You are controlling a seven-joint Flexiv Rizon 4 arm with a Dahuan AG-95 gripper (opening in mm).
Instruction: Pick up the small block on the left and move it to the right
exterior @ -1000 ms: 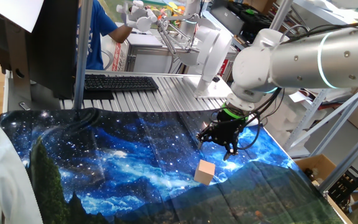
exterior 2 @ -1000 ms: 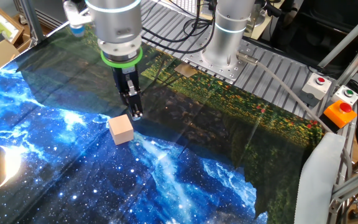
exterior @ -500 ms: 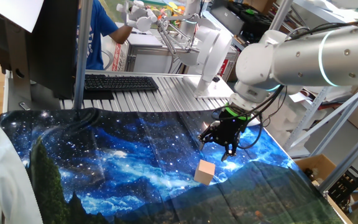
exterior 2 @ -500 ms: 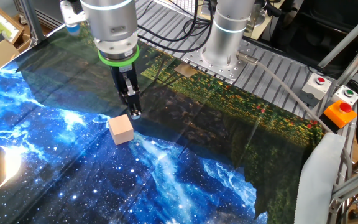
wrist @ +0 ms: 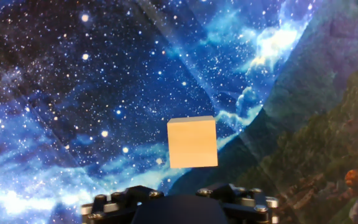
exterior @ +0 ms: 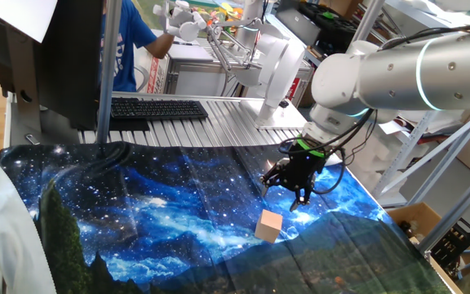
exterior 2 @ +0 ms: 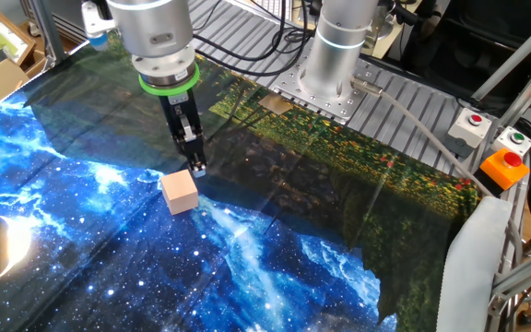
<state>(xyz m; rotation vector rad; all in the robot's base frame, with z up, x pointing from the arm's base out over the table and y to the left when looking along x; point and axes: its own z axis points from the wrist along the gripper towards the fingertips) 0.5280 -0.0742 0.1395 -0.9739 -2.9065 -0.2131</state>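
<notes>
Small pale tan wooden cube (exterior: pixel 269 226) (exterior 2: pixel 180 192) (wrist: pixel 192 142): resting on the starry blue galaxy-print cloth (exterior: pixel 153 216), untouched. Black two-finger gripper (exterior: pixel 299 193) (exterior 2: pixel 194 166): hovering just beside and above it; jaws open.

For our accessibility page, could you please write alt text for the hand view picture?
A small light tan wooden cube lies on a cloth printed with a starry blue night sky, seen from above near the middle of the picture. The cloth's print turns to dark green landscape at the right, and the dark base of the gripper's mount fills the bottom edge.
</notes>
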